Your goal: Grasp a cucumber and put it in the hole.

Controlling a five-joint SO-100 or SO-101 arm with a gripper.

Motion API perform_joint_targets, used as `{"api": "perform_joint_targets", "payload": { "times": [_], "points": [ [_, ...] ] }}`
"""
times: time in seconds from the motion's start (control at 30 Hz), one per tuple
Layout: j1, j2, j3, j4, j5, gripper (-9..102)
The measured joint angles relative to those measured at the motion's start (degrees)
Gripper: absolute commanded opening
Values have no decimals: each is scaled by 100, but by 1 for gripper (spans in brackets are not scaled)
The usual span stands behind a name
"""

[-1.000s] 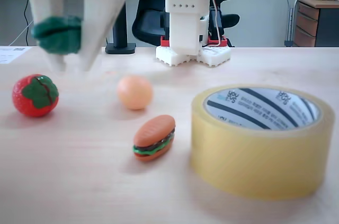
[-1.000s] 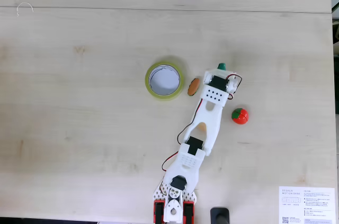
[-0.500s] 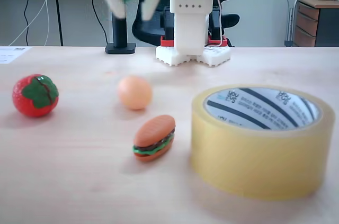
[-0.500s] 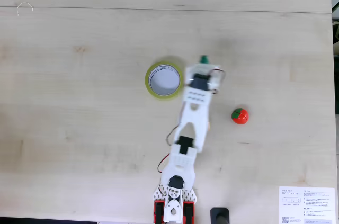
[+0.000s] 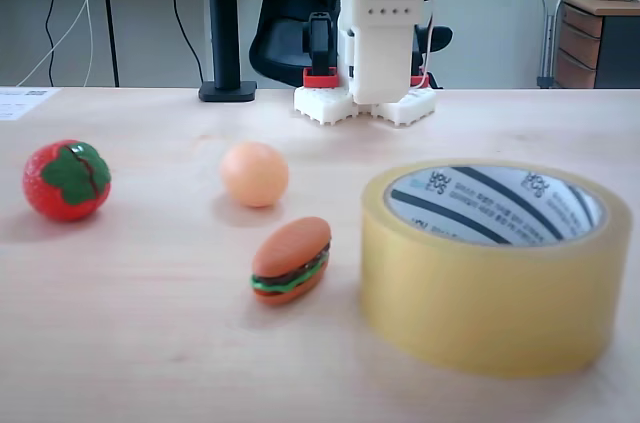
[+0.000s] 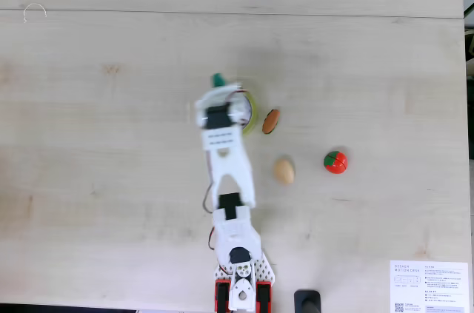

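Now the gripper [image 6: 215, 85] is gripping the cucumber [image 6: 218, 79] just above center in a fixed view, hanging over the far-left rim of the tape roll [image 6: 254, 112] around the hole [image 5: 495, 205]

The tape roll [image 5: 495, 268] stood with its hole [image 5: 493, 205] open upward, the burger [image 5: 291, 259] just beside its wall, while the egg [image 5: 255, 174] and strawberry [image 5: 67, 179] lay well apart.
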Motion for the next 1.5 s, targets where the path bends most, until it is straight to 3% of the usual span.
{"api": "perform_joint_targets", "payload": {
  "times": [0.3,0.9,0.93,1.07,1.13,1.5],
  "points": [
    [-132,-510,0,0,0,0],
    [659,-1362,0,0,-9,1],
    [668,-1362,0,0,-9,5],
    [633,-1362,0,0,-9,51],
    [615,-1362,0,0,-9,62],
    [615,-1362,-264,0,26,65]
  ]
}}
